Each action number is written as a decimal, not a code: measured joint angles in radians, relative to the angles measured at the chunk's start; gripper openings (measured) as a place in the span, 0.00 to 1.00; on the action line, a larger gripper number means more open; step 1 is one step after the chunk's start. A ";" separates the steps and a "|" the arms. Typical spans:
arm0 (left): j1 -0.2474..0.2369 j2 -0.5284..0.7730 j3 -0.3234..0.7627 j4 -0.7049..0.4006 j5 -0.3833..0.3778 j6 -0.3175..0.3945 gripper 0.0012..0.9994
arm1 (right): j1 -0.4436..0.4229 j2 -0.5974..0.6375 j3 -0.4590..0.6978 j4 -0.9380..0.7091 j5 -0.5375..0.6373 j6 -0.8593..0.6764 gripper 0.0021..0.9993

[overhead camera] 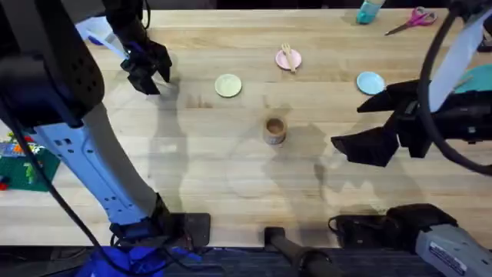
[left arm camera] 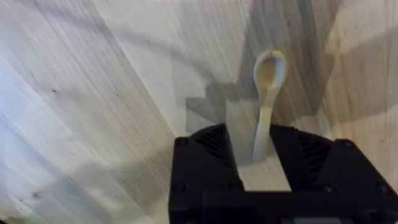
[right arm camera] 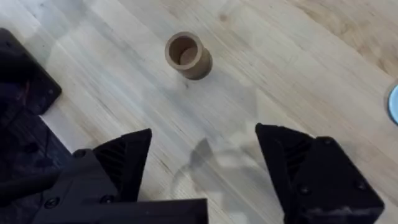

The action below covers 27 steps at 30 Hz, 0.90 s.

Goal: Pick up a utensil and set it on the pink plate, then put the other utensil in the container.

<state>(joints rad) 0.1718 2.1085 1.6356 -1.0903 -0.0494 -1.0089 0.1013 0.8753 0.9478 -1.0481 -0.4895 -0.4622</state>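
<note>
The small pale wooden fork (overhead camera: 289,56) already lies across the small round pale pink plate (overhead camera: 282,60) at the far middle of the table, so I judge the step in hand is getting the small pale wooden spoon (left arm camera: 266,93) into the short brown cylindrical cup (overhead camera: 275,129). The left gripper (overhead camera: 146,73) is up at the far left, well away from that cup, which stands near the table's middle.

To do this well, I'd say the arm should carry the spoon across to the right and toward the near side, stop right above the cup's narrow mouth, tip the spoon close to upright, and only let go once its lower end is inside the rim. The grip will be down at the handle's end, so the bowl may swing.

The left wrist camera makes plain what the overhead one cannot: the jaws are still part open around the thin handle, bowl pointing away over bare wood. The right wrist camera looks down into the cup's open, empty top, with the right gripper (right arm camera: 202,165) hanging off to the right, its jaws spread wide and holding nothing. The overhead view alone gives the pale yellow plate (overhead camera: 228,85).
</note>
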 joint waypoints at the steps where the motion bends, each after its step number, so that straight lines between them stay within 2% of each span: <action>1: 0.004 0.000 0.000 -0.001 0.000 0.000 0.43 | 0.000 0.000 0.000 0.000 0.000 0.000 1.00; 7: 0.038 0.000 0.000 -0.003 0.000 0.000 0.46 | 0.000 0.000 0.000 0.000 0.000 0.000 1.00; 13: 0.061 0.000 0.000 0.013 -0.002 0.003 0.56 | 0.000 0.000 0.000 0.000 0.000 -0.003 1.00; 14: 0.063 0.000 0.000 0.021 -0.004 0.004 0.56 | 0.000 0.000 0.000 0.000 0.000 -0.003 1.00; 18: 0.063 0.002 0.000 0.065 -0.009 0.032 0.44 | 0.000 0.000 0.000 0.000 0.000 -0.003 1.00; 24: 0.063 0.004 0.000 0.073 -0.011 0.073 0.40 | 0.000 0.000 0.000 0.000 0.000 -0.003 1.00; 27: 0.063 0.004 0.000 0.075 -0.011 0.080 0.35 | 0.000 0.000 0.000 0.000 0.000 -0.003 1.00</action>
<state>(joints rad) 0.2344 2.1124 1.6356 -1.0153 -0.0605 -0.9286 0.1013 0.8749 0.9478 -1.0481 -0.4892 -0.4648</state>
